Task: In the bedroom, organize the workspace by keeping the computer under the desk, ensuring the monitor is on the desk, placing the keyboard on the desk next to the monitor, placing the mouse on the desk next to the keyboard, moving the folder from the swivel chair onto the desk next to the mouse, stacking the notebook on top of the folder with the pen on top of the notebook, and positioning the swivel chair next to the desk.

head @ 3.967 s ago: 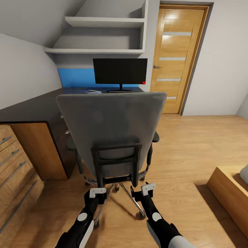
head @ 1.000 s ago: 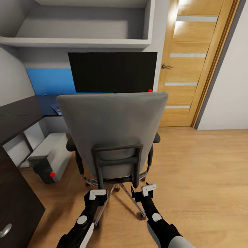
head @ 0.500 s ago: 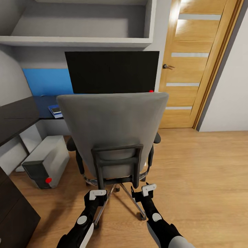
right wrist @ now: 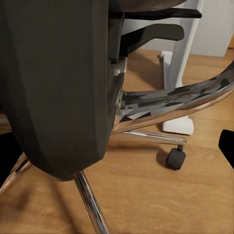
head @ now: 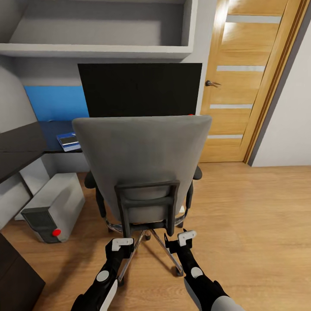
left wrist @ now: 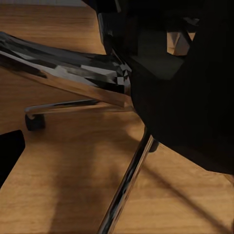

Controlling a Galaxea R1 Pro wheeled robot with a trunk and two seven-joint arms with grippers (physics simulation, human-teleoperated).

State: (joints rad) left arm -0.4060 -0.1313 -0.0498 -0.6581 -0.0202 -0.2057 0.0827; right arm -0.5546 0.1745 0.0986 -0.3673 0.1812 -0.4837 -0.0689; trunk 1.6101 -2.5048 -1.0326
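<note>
Jaws of your left gripper (head: 122, 244) and right gripper (head: 186, 237) sit low behind the swivel chair (head: 141, 160), just short of its black back frame; whether either pair is spread or closed cannot be told, since the white brackets hide the fingertips in the head view. You see the chair from behind: its grey backrest faces you, with the left gripper below the frame's left corner and the right gripper below its right corner.

Beyond the chair, the monitor (head: 140, 89) stands on the dark worktop (head: 26, 142), its black screen rising above the backrest. To the chair's left, a blue notebook (head: 68, 141) lies on the worktop near its front edge. Lower on that side, the computer (head: 54, 207) lies on the wooden floor (head: 255, 224) beneath the worktop, a red dot on the dark face toward you. A wooden door (head: 250, 82) stands right of the chair, and a grey shelf (head: 95, 51) runs above the monitor.

In the left wrist view, the chair's chrome base legs (left wrist: 68, 73) spread over the floor, one ending in a black caster (left wrist: 34, 122). In the right wrist view, you see a caster (right wrist: 175, 158) beside a white upright post (right wrist: 180, 73); the chair's dark underside looms close.
</note>
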